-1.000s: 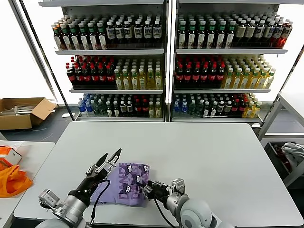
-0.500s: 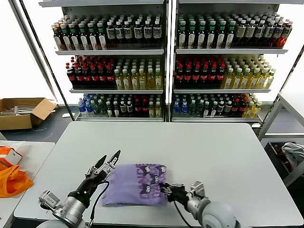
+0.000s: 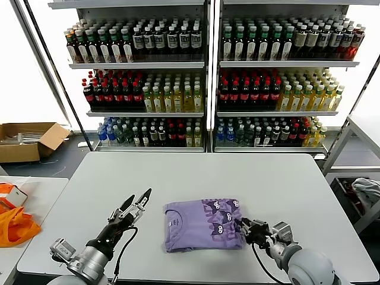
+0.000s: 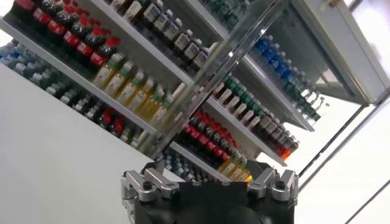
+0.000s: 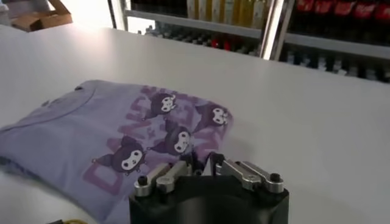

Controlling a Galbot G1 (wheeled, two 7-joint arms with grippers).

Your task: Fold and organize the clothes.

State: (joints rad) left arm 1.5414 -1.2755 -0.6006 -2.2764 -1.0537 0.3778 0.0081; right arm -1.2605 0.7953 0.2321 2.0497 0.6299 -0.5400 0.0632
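1. One folded T-shirt lies print-up on the tabletop.
2. Right hand touches its edge; whether it grips, cannot tell.
3. Left hand hovers released, apart.
4. Folding looks finished; next, probably let go and tidy.

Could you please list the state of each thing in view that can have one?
T-shirt: folded, print side up, flat on the table.
Left end effector: open, empty, raised over the table, apart from the T-shirt.
Right end effector: at the T-shirt's near right edge; grip unclear.
Cardboard box: open, on the floor.
Orange bag: crumpled on the side table.
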